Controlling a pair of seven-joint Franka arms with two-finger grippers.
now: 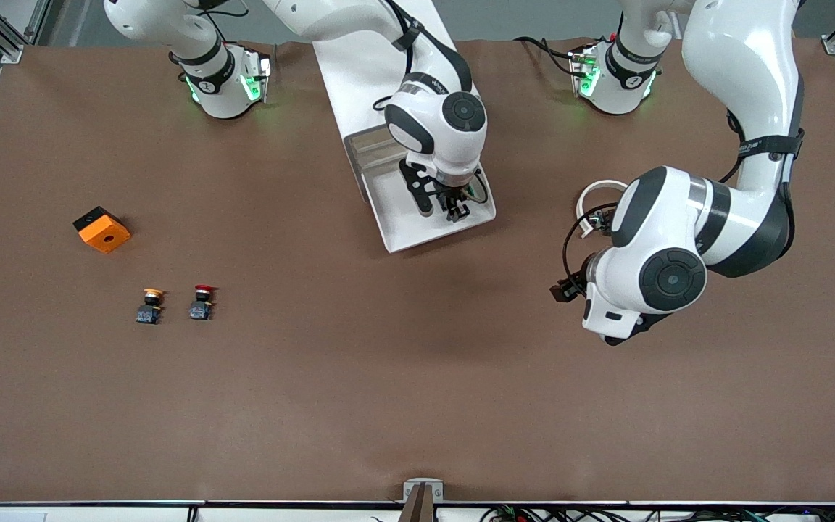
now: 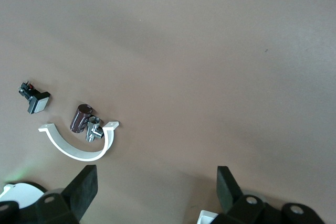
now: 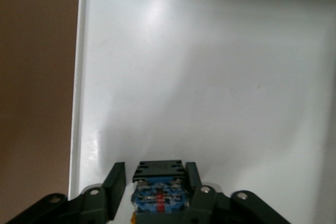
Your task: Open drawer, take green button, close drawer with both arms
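The white cabinet lies at the middle of the table, between the arms' bases. Its drawer is pulled out toward the front camera. My right gripper is down inside the drawer and is closing on the button's black and blue blocky body. The drawer's bare white floor fills the right wrist view. The button's cap is hidden by the gripper. My left gripper hangs open and empty over bare table toward the left arm's end, and its fingers show wide apart in the left wrist view.
A white half-ring clip, also, lies by the left gripper with a dark cylinder and a small white-capped switch. An orange box, a yellow-capped button and a red-capped button sit toward the right arm's end.
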